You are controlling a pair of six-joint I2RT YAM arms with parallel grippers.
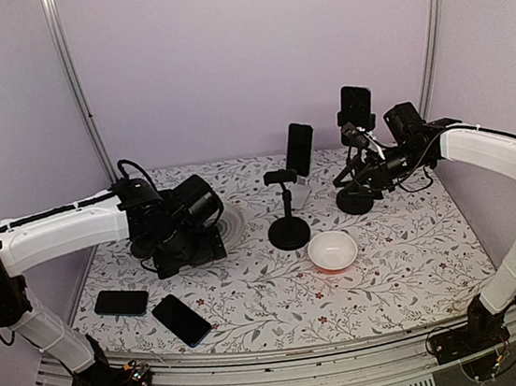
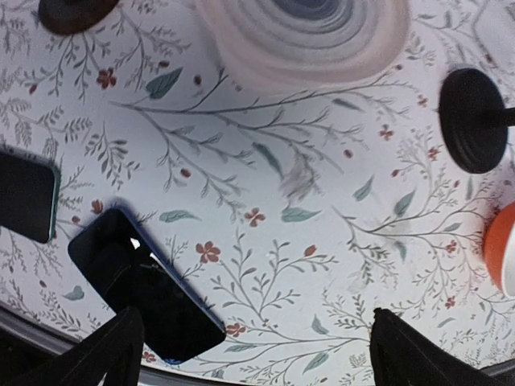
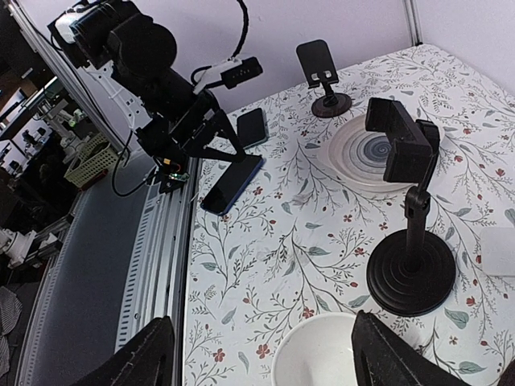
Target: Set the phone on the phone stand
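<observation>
Task not begun: both claws are released and empty. The left gripper (image 2: 253,342) hovers left of the central phone stand (image 1: 289,231), above the near flat phone (image 2: 145,301). The right gripper (image 3: 261,342) hangs to that stand's right. Its clamp appears vacant.

Count: four phones. Two lie flat, the second flat phone (image 1: 121,302) further left of the stand. One upright phone (image 1: 300,148) is just behind it. Another upright phone (image 1: 355,106) tops the right stand (image 1: 358,201). Four stands, counting a small stand (image 3: 324,76) far left. One bowl (image 1: 332,251), one plate (image 1: 234,220).

Remaining: grasp, carry, seat

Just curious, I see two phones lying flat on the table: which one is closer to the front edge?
The slanted phone on the right; the other flat phone lies level, further left and a bit further back.
</observation>
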